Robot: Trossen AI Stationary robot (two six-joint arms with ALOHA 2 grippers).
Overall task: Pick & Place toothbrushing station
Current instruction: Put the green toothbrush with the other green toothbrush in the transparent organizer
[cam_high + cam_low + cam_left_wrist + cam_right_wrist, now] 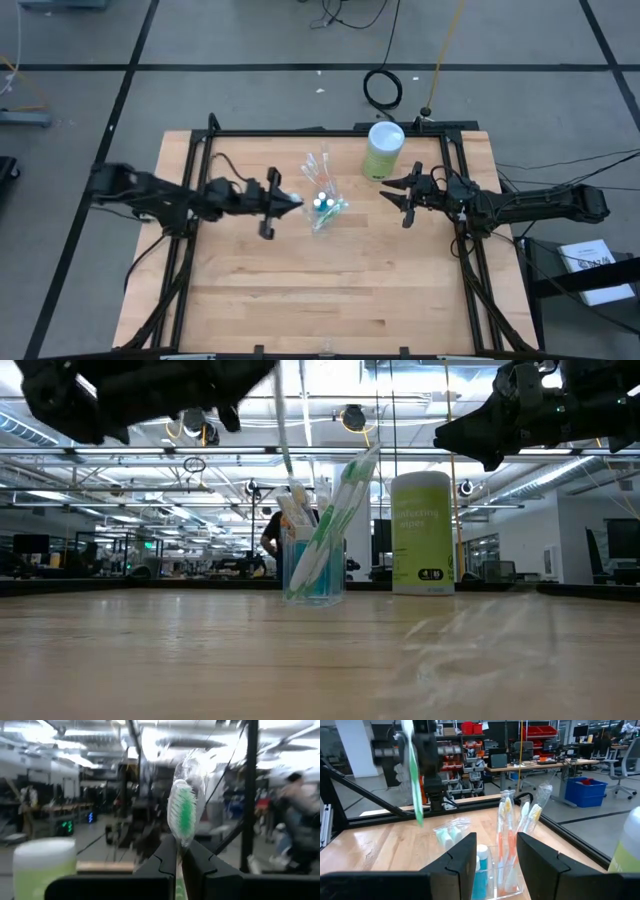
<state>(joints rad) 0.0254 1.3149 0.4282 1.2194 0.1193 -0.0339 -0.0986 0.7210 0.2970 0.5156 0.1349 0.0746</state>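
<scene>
On the pale wooden table (330, 290), a small clear plastic cup (313, 572) stood a little toward the far edge of the middle, holding thin green-white toothbrushes (340, 510) and orange-white toothbrushes (506, 840) that leaned out of its rim, together with tiny white-capped tubes (481, 865). Some clear-wrapped brushes (320, 165) leaned out of the cup toward the far edge. The left gripper (293, 203) hung above the table close beside the cup on the side of the left edge, its dark fingers (167, 862) pinched tight on the handle of a single green-white toothbrush (183, 812) in a clear wrapper, bristle head up above the fingertips. From the right arm's camera that brush showed as a thin green strip hanging below the left gripper. The right gripper (405, 197) hovered off the wood on the opposite side of the cup, toward the right edge, its fingers (462, 857) partly spread and gripping nothing. A tall lime-green canister with a white lid (383, 151) stood upright near the far edge, just behind the right gripper and apart from the cup.
</scene>
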